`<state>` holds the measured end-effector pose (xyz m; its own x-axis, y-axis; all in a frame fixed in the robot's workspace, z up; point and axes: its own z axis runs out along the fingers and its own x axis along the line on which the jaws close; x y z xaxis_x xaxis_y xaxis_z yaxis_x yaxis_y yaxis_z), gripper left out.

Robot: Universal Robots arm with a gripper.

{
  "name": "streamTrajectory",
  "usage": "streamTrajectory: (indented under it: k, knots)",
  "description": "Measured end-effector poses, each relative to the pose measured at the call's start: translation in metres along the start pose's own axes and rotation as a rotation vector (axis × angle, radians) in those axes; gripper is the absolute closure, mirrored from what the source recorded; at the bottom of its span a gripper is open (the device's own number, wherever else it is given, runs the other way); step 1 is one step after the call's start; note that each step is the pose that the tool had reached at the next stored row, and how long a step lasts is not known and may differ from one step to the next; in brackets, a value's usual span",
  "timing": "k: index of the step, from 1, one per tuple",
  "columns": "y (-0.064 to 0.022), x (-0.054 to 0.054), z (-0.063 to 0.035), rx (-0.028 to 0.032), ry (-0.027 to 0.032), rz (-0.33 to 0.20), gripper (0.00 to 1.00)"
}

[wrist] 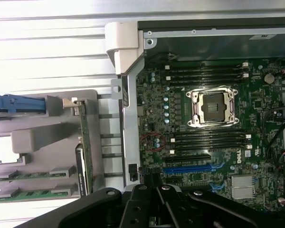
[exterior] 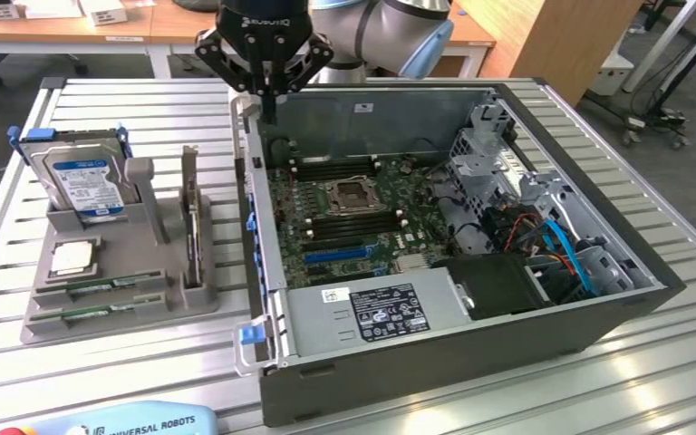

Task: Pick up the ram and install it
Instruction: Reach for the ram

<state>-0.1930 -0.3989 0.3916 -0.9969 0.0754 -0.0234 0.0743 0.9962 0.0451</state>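
The big slatted table (exterior: 130,109) carries everything. The open computer case (exterior: 445,353) lies on its side across the table's middle and toward the exterior view's right. Its open face is up, so an arm can reach down to the motherboard (exterior: 411,237) inside. The grey holder (exterior: 119,326) sits just beside the case, toward the table's edge on the exterior view's left. It keeps each part in its own spot so nothing slides about. The hard drive (exterior: 82,181) stands up at the holder's back. The gripper (exterior: 268,109) hangs above the case's back corner on the holder's side. Its fingers are pressed together with nothing between them, and it is well apart from the ram. The ram (exterior: 106,287) lies in a groove at the holder's front, near the table's front edge. A second ram stick (exterior: 94,313) lies in the next groove just beside it. The grooves hold both sticks steady with the green face showing, I think so that fingers can take one by its long thin sides. Each stick's long way runs side to side, along the table's front edge. The empty black memory slots (exterior: 348,222) on the motherboard run about the same way, so a stick looks turned right for them. The small square processor chip (exterior: 72,258) sits flat just behind the ram.
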Motion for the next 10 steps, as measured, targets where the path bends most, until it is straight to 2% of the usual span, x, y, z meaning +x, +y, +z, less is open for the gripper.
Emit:
streamTrajectory:
  k: [10]
  knots:
    - [-0.0015, 0.020, -0.0002, 0.0000, 0.0001, 0.000, 0.90]
